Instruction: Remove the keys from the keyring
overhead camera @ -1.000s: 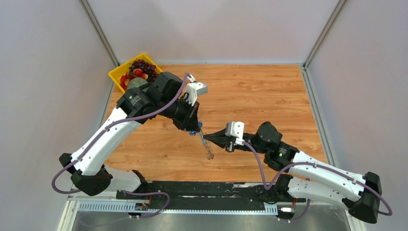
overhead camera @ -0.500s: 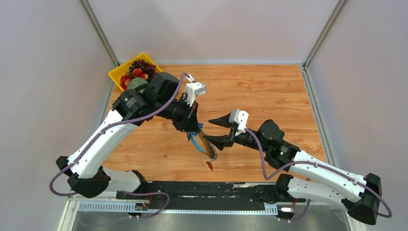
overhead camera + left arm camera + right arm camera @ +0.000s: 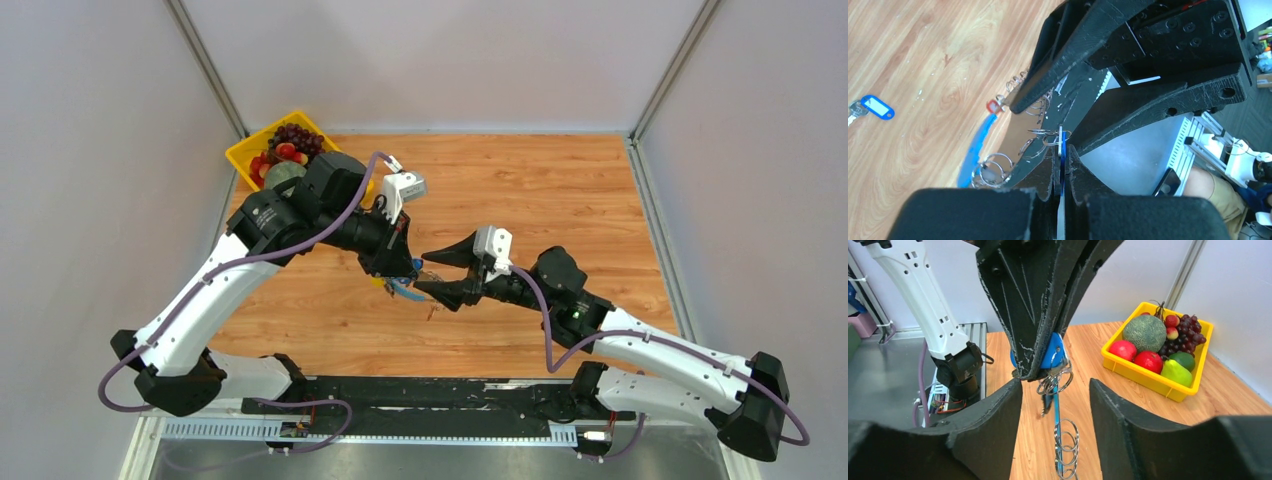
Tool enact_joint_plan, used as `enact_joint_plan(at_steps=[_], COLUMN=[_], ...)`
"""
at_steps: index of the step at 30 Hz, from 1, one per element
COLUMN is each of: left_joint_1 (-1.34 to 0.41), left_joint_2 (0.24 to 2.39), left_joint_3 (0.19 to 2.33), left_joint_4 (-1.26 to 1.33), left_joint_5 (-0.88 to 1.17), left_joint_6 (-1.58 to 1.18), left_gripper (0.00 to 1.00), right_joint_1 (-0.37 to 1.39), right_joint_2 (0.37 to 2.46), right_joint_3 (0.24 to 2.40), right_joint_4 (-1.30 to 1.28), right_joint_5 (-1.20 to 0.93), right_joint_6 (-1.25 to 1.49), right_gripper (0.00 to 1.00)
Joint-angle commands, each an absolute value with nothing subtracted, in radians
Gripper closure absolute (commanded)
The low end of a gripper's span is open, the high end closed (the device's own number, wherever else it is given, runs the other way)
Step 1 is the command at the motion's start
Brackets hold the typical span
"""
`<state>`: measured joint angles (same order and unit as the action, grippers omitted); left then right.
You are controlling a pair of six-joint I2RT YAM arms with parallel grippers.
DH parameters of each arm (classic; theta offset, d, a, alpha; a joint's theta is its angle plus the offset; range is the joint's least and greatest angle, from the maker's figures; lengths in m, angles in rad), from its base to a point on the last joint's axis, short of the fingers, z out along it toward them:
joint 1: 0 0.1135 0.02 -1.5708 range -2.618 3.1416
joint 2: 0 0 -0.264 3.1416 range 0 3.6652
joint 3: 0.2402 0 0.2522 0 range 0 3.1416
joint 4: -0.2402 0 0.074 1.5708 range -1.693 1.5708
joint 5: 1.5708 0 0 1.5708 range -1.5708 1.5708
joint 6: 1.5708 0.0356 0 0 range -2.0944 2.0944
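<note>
Wooden table (image 3: 560, 200) below; left tool (image 3: 1062, 152) pinches blue key (image 3: 1053, 354) (mostly hidden).

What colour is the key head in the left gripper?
Blue key head; best in right wrist view.

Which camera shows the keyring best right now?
The right wrist view: the keyring hangs centred under the left gripper, rings and blue band clear. In the left wrist view the right gripper hides part; the top view shows a tiny blue sliver.
</note>
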<state>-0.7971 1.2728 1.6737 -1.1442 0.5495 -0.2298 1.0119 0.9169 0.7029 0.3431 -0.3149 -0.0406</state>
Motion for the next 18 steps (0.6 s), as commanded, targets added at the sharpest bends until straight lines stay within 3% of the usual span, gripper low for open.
enact_joint_plan(at_steps=[1, 6, 18], left_joint_1=[-0.796, -0.797, -0.798], left_joint_2=[1.233, 1.229, 1.211], left_joint_3=[1.67, 1.67, 1.652], left_joint_4=[-1.099, -1.102, -1.104], left_joint_5=[0.593, 0.596, 0.654], left_joint_6=[-0.223, -0.22, -0.216], left_gripper=[1.0, 1.0, 1.0], right_joint_1=[1.01, 1.01, 1.009], right_joint_2=[0.937, 0.96, 0.934], right_joint_3=[0.749, 0.766, 0.763], right_joint_4=[0.408, 0.402, 0.359], right_joint_5=[-0.376, -0.431, -0.416], right_joint_6=[-0.073, -0.077, -0.131], right_gripper=[0.48, 0.56, 0.43])
